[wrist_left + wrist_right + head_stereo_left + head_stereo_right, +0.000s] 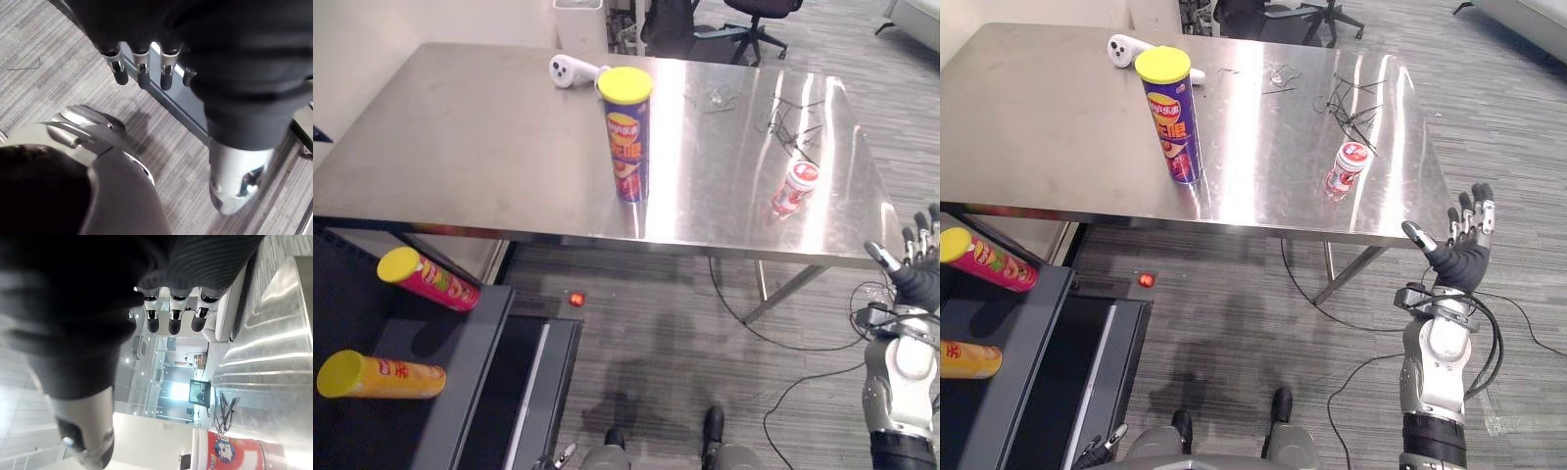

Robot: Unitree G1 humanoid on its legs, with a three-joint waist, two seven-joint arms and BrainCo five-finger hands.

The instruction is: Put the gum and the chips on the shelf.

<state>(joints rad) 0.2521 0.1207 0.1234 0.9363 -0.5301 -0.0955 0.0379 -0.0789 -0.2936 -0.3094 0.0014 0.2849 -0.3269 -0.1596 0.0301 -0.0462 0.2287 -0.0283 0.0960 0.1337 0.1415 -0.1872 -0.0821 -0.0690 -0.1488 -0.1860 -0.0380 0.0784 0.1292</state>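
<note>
A steel table (460, 147) carries the task's things. Near the table's middle a tall purple chips can (626, 137) with a yellow lid stands upright. The small red-and-white gum bottle (795, 188) sits near the table's front right edge, well apart from the can. A white controller (570, 70) lies toward the table's far edge. Below the table's front left corner, a dark shelf (460, 392) holds a pink can (426, 278) and an orange can (380, 376), both standing upright. The right hand (1459, 257) is raised off the table's front right corner, fingers straight, empty. The left hand (143, 73) hangs over the floor, fingers relaxed, empty.
</note>
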